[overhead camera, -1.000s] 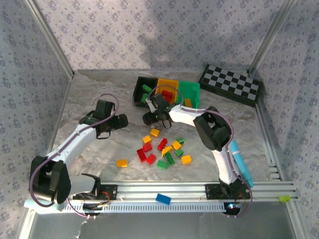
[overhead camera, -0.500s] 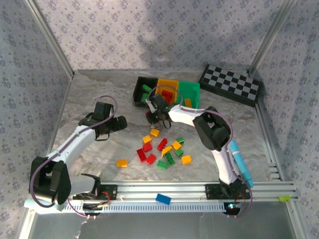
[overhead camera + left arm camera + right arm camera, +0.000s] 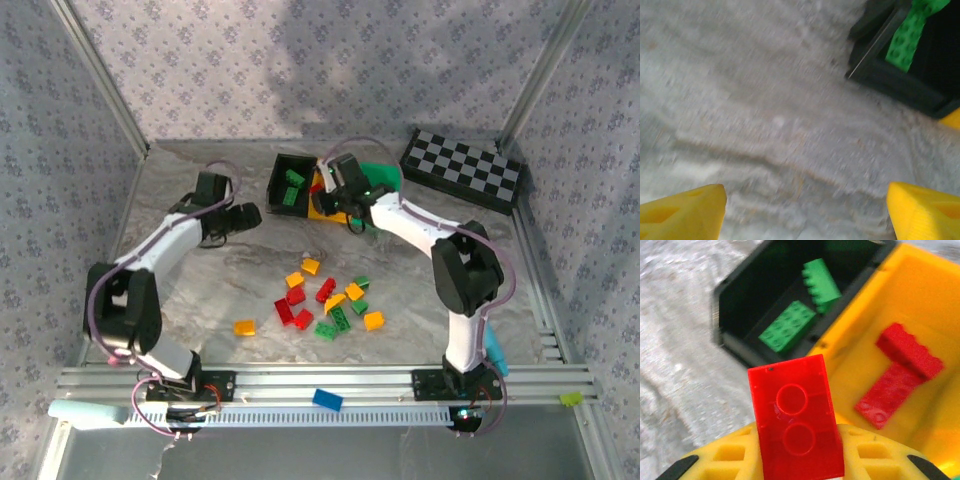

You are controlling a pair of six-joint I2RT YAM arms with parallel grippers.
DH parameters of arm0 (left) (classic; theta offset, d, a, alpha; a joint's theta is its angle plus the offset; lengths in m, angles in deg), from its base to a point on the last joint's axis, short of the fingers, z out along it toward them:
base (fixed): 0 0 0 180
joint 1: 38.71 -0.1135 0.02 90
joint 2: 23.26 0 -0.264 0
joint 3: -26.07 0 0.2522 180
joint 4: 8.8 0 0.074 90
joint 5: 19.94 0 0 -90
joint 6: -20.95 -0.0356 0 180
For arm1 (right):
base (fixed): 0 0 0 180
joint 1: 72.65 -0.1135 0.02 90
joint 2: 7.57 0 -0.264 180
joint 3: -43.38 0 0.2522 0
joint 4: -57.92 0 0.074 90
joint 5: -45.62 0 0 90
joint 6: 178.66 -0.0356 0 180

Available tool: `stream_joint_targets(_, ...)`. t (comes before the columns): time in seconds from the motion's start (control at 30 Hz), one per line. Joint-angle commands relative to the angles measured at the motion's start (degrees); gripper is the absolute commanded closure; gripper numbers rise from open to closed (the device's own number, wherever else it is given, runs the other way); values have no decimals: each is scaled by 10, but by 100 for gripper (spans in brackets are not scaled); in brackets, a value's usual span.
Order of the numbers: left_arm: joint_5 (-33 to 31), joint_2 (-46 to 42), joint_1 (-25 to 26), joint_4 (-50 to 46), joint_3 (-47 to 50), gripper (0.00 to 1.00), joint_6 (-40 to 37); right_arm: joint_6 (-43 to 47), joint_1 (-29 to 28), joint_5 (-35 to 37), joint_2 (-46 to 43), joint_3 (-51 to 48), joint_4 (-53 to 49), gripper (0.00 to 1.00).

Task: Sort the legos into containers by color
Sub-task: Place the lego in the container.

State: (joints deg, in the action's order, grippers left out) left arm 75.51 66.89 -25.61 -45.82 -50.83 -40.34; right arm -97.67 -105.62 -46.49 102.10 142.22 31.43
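Right gripper (image 3: 330, 192) was clamped on a red studded plastic brick (image 3: 796, 420), held above the yellow open-topped plastic bin (image 3: 920, 295) near its left edge, not yet released. Left gripper (image 3: 805, 210) had its jaws apart with nothing between them, hovering over the grey marbled table top (image 3: 200, 290) well left of the yellow bin.

Done:
- two red bricks (image 3: 907, 352) lay inside the yellow bin
- two green bricks (image 3: 787, 332) lay in the black plastic bin (image 3: 732, 347), which sat against the yellow bin's left side

The green plastic bin (image 3: 385, 180) sat against the yellow bin's right side. The right arm covered much of it, so I couldn't tell what was in it.

Left:
- a scatter of mixed red, yellow-orange and green bricks (image 3: 330, 300) on the table, well in front of the yellow bin, a dozen-odd by my count
- one lone yellow-orange brick (image 3: 244, 327) further out, front-left of the yellow bin

My read: roughly a quarter done. The mapping looked like red into the yellow bin and green into the black bin, so yellow-orange presumably goes into the green bin. The step in hand only needed the drop.
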Motion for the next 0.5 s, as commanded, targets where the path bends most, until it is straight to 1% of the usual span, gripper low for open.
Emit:
stream_joint_targets(0.0, 25, 70, -4, 14, -76, 17, -25, -40, 30, 12, 20, 26, -39, 68)
stream_joint_targets(0.13, 49, 160, -4, 11, -175, 19, -31, -42, 45, -3, 49, 60, -52, 66)
stream_joint_targets(0.27, 50, 262, -4, -29, -297, 22, -48, -38, 49, -13, 77, 86, -62, 64)
stream_joint_targets(0.3, 50, 286, -5, -41, -327, 23, -51, -38, 49, -14, 81, 88, -63, 61)
stream_joint_targets(0.33, 53, 303, -4, -50, -349, 23, -53, -37, 49, -13, 84, 91, -65, 55)
stream_joint_targets(0.37, 53, 321, -4, -57, -370, 24, -56, -36, 50, -12, 86, 92, -68, 48)
stream_joint_targets(0.4, 54, 334, -3, -66, -385, 25, -58, -35, 51, -11, 86, 91, -69, 42)
stream_joint_targets(0.47, 51, 348, -2, -69, -398, 25, -63, -34, 53, -11, 84, 83, -67, 38)
